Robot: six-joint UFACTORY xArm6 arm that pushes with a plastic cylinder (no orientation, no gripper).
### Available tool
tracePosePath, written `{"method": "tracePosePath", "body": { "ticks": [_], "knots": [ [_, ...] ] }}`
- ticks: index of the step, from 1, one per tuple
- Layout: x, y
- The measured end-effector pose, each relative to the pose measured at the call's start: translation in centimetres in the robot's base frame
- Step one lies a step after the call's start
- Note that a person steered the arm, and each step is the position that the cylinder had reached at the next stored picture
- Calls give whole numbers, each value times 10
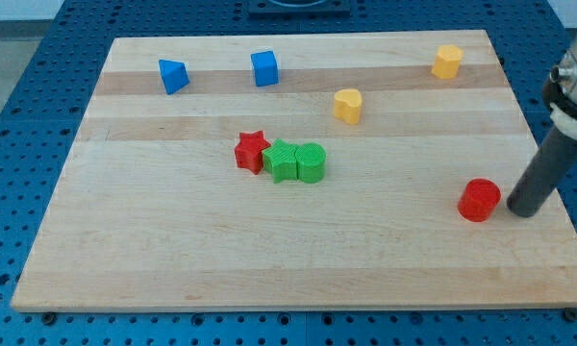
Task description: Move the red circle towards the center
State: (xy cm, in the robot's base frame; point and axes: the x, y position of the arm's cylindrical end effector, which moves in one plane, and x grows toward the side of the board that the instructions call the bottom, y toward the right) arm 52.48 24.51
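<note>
The red circle lies on the wooden board at the view's lower right. My tip rests on the board just to the right of the red circle, a small gap apart from it. The dark rod rises from the tip towards the view's upper right. Near the board's middle a red star touches a green star, which touches a green circle.
A blue triangle and a blue cube lie at the view's top left. A yellow heart lies right of centre and a yellow hexagon at the top right. The board's right edge runs close behind my tip.
</note>
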Motion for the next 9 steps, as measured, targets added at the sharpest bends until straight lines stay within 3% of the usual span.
{"method": "tracePosePath", "body": {
  "ticks": [2, 8, 9],
  "knots": [
    [0, -5],
    [-26, -157],
    [-28, -139]
  ]
}}
